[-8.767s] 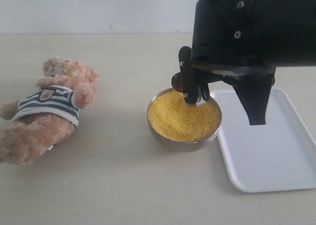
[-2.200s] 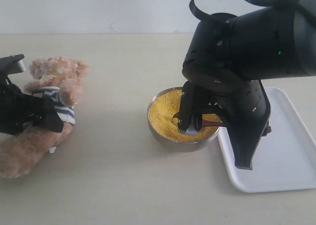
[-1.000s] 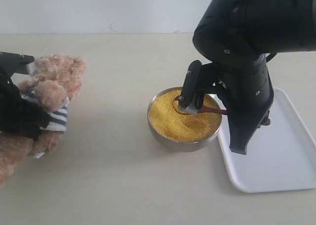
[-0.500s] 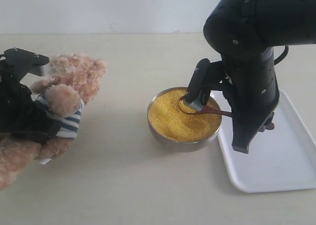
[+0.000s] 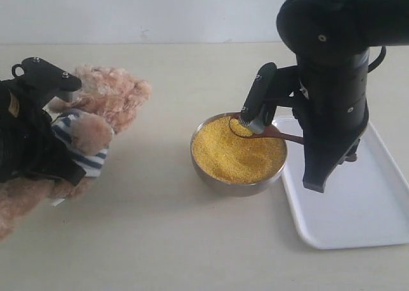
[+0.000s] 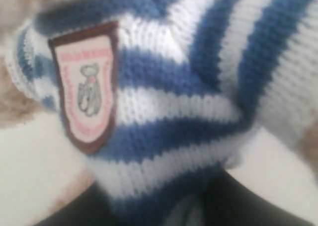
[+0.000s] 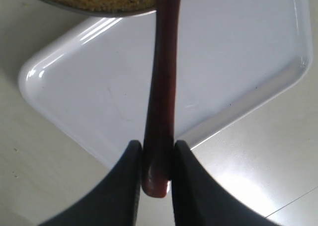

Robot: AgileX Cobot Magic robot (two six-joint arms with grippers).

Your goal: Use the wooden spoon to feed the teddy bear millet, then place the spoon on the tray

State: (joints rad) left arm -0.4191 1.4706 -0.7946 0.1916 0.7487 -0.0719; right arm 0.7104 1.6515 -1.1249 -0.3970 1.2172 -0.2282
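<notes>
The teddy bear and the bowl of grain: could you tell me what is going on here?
The left gripper clamps the teddy bear by its striped shirt. The right gripper holds the wooden spoon by its handle end, spoon tip over the millet in the steel bowl. The tray beside the bowl has no spoon on it yet.

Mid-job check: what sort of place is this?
Likely a lab test bench: bare beige tabletop against a blank wall, with staged props, a teddy bear, a bowl of millet and a white tray.
</notes>
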